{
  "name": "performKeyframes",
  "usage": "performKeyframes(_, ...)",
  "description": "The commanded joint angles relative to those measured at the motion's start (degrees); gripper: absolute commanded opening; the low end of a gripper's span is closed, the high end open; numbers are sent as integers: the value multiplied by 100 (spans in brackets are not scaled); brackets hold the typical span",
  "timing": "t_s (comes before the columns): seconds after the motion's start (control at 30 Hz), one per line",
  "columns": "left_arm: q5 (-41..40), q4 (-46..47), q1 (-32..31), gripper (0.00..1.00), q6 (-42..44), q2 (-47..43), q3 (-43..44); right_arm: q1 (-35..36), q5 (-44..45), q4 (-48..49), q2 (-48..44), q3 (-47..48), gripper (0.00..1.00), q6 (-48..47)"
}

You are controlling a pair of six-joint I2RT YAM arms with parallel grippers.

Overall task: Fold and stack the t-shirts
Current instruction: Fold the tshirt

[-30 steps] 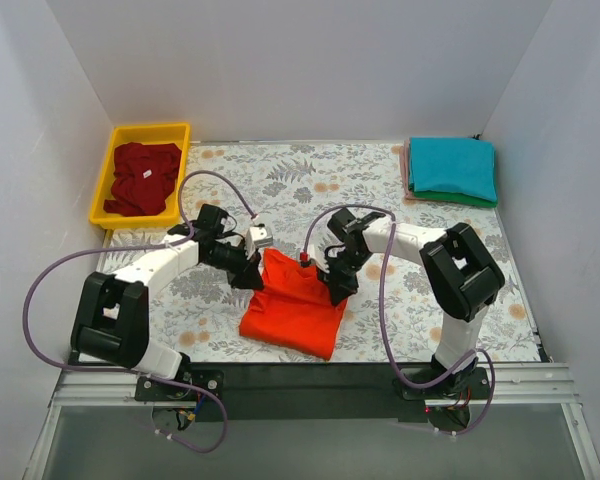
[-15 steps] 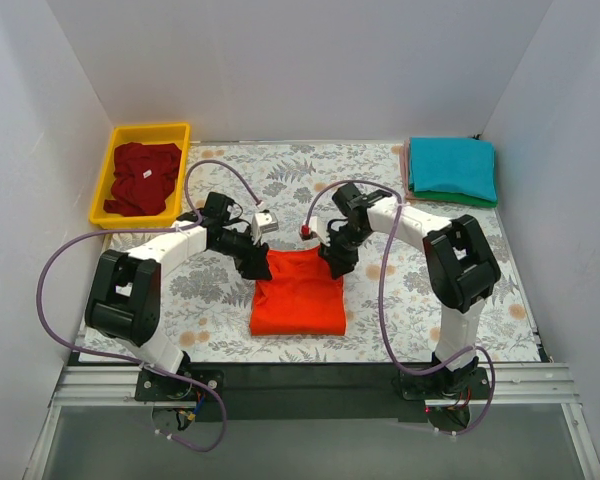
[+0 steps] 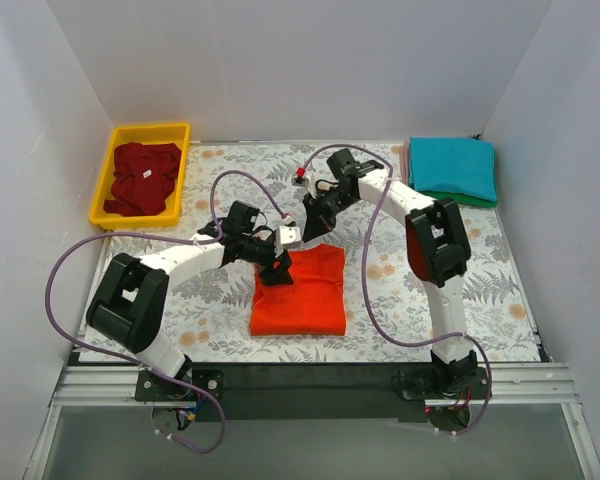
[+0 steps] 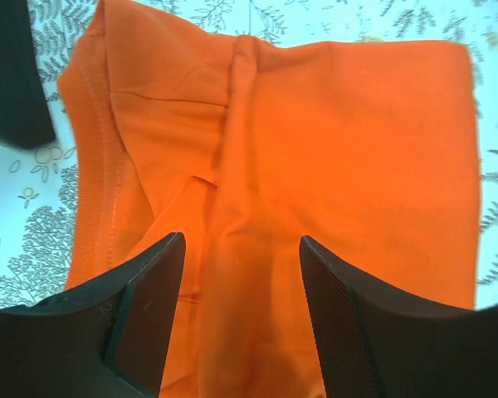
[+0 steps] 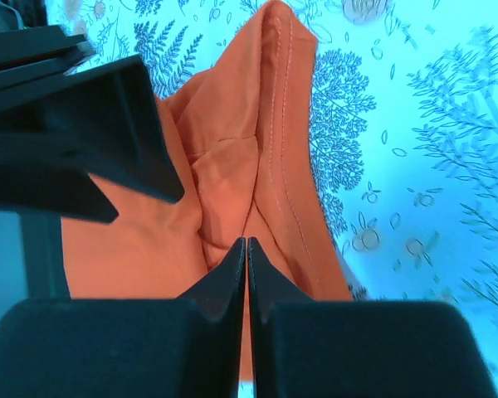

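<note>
The orange-red t-shirt (image 3: 298, 295) is lying folded into a rectangle on the floral table cloth (image 3: 500, 290), in the near middle between the two arms, with a soft ridge of cloth running across it. The left gripper (image 4: 241, 240) is hanging right over the shirt's far left part, its fingers (image 4: 145, 307) standing apart with only loose cloth showing below them; I cannot tell whether they are touching it. The right gripper (image 5: 246, 245) is hovering by the shirt's far edge, its fingers pressing tight together with nothing caught between them. In the far left corner the maroon t-shirt (image 3: 140, 178) is sitting crumpled in the yellow bin (image 3: 150, 128). In the far right corner the teal t-shirt (image 3: 453, 165) is resting folded on top of the green t-shirt (image 3: 465, 198)
</note>
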Motion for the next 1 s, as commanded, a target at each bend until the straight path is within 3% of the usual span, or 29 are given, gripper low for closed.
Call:
performKeyframes(0.0,-296,841,-70,56,122,-164,-140,21,-903,10,633,381,6,989)
performKeyframes(0.23,-218,789,-316,54,342,126,-105,47,-1492,564,1241,531,4,1729)
performKeyframes(0.4,-156,693,-404,51,281,372,-88,91,-1607,1345,1311,-30,4,2204)
performKeyframes(0.6,-139,569,-510,44,360,478,-123,91,-1581,1522,1540,-286,4,2266)
performKeyframes(0.83,-174,517,-624,12,369,232,-158,109,-1546,1707,1663,-584,4,2275)
performKeyframes(0.87,-174,508,-624,1,378,136,-158,109,-1546,1733,1672,-620,4,2266)
performKeyframes(0.97,-183,499,-642,0,448,-101,-193,117,-1581,1786,1681,-743,4,2266)
